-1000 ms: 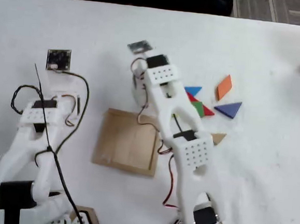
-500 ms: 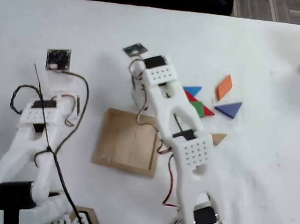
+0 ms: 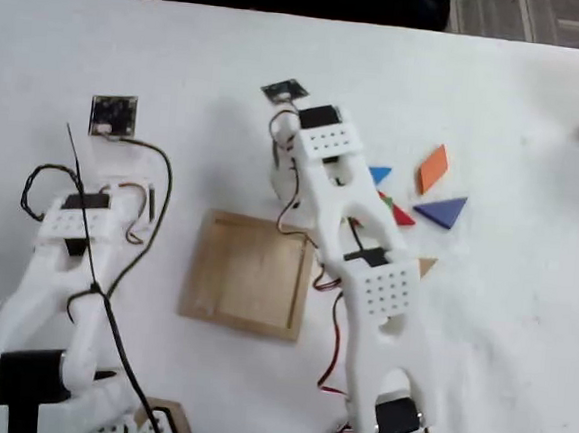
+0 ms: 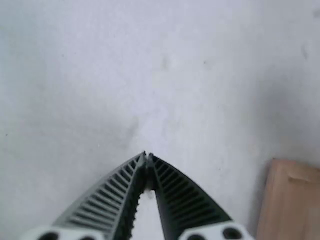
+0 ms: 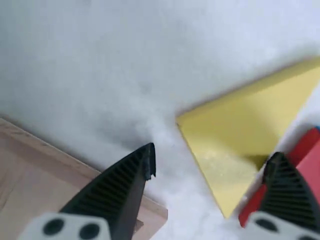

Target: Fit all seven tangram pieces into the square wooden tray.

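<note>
Right arm (image 3: 349, 221) shifted rightward, centre frame.
Right gripper (image 5: 212, 155) gapes over yellow triangle (image 5: 240, 130) beside tray (image 5: 30, 165) edge; left gripper (image 4: 147, 157) closed, empty.

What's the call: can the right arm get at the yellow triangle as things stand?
Probably yes. The right hand is open with the yellow triangle lying bare between its fingers; the red piece crowds one finger's side, so closing may nudge it.

We are seeing tray (image 3: 245, 273): square, pale wood, raised rim, lying flat. Pieces are lying outside it, to its right in high view: blue triangle (image 3: 379, 173), orange parallelogram (image 3: 433, 168), purple triangle (image 3: 442, 211), red piece (image 3: 400, 214), tan piece (image 3: 424, 266) partly hidden. Yellow triangle (image 5: 245, 150) is lying flat near tray corner, just beside red piece.
</note>
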Robot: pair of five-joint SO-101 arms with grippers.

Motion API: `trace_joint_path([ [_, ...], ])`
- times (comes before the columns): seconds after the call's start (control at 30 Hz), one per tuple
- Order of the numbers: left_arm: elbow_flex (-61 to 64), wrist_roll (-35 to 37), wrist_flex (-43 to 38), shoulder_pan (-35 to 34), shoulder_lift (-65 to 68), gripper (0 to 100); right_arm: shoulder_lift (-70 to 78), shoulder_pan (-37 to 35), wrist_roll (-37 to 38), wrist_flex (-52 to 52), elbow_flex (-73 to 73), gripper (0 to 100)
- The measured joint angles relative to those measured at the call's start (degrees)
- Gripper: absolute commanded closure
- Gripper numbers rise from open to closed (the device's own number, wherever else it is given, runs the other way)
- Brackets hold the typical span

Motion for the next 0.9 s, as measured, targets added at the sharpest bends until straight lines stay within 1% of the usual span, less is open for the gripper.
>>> trace_joint_path([
  [0.27,0.0,0.0,0.0,0.0,0.0,98,-4.3,0.2,-3.1,0.0,0.3,66.4],
  [0.9,0.0,0.0,0.0,0.0,0.0,98,-3.8,-1.4,-3.2,-0.5,0.5,66.3],
])
